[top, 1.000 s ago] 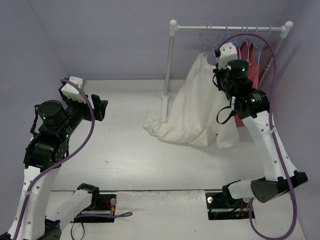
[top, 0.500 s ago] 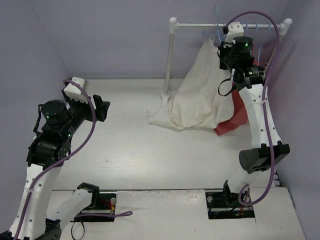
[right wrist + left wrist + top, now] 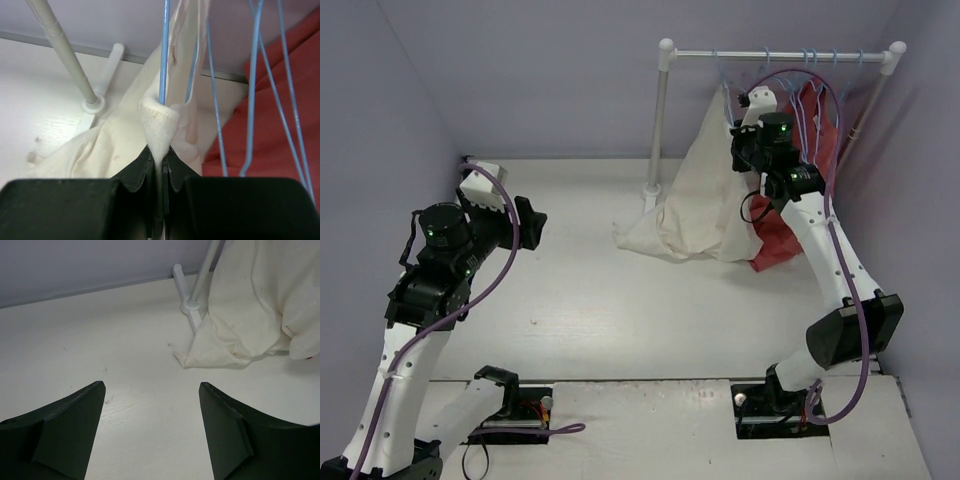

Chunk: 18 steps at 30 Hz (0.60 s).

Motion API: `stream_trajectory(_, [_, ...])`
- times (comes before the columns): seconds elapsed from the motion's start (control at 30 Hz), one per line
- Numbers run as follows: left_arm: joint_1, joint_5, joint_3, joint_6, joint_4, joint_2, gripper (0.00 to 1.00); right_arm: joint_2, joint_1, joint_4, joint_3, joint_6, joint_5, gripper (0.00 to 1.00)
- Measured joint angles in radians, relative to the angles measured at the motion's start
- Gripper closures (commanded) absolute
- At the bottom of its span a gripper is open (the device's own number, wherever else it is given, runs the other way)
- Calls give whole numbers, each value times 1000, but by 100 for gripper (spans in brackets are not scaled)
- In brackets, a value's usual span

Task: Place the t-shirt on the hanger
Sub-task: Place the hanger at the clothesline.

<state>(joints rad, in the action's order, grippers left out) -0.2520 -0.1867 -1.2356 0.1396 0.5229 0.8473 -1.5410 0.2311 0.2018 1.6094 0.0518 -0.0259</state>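
Just above right gripper (image 3: 159, 150) tips: hanger (image 3: 164, 60) wire, running straight up toward rail (image 3: 780, 55). Gripper pinched tight on fold of t-shirt (image 3: 120, 140); rest of shirt hangs below, left of tips. Left gripper (image 3: 151, 386) wide apart, empty, far off. Right arm nearer.

The large cream cotton t-shirt (image 3: 705, 200) is hanging in the frame's upper right, hem pooling below, a fold wrapping the thin light-blue wire hanger (image 3: 163, 55)
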Motion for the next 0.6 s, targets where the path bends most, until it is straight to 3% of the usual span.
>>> stream_trajectory(0.6, [0, 0, 0, 22, 3, -12, 29, 160, 25, -48, -43, -42, 52, 100])
